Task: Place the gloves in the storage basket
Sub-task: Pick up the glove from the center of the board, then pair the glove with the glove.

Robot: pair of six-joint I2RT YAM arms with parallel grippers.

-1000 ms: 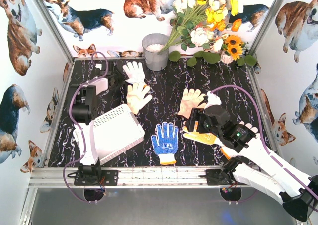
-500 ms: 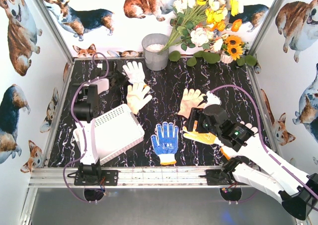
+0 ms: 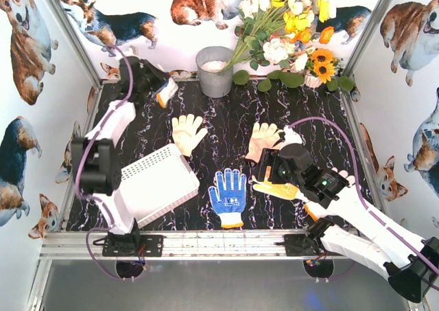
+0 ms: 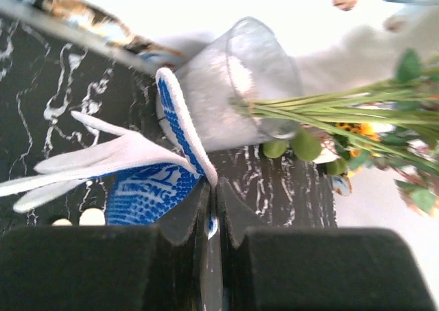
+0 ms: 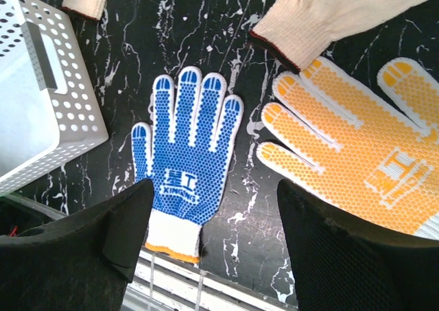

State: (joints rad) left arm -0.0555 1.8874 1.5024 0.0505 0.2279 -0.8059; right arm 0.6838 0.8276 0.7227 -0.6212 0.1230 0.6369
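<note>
Pinching a white, blue-dotted glove (image 4: 137,156) clear of the dark surface (image 3: 226,119), the left gripper (image 4: 210,201) is clamped shut near the grey bucket (image 4: 233,84). Next, it probably needs carrying to the white basket (image 3: 158,184). The right gripper (image 5: 216,208), wide open and empty, hovers over a yellow glove (image 5: 343,153).

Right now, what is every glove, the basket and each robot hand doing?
Left gripper: shut on the dotted white glove.
Dotted white glove: pinched, held above the table.
Right gripper: open above the yellow glove.
Yellow glove: flat on the table.
Blue glove: flat, dots up.
Left cream glove: flat.
Right cream glove: flat.
Storage basket: no glove seen inside.
</note>
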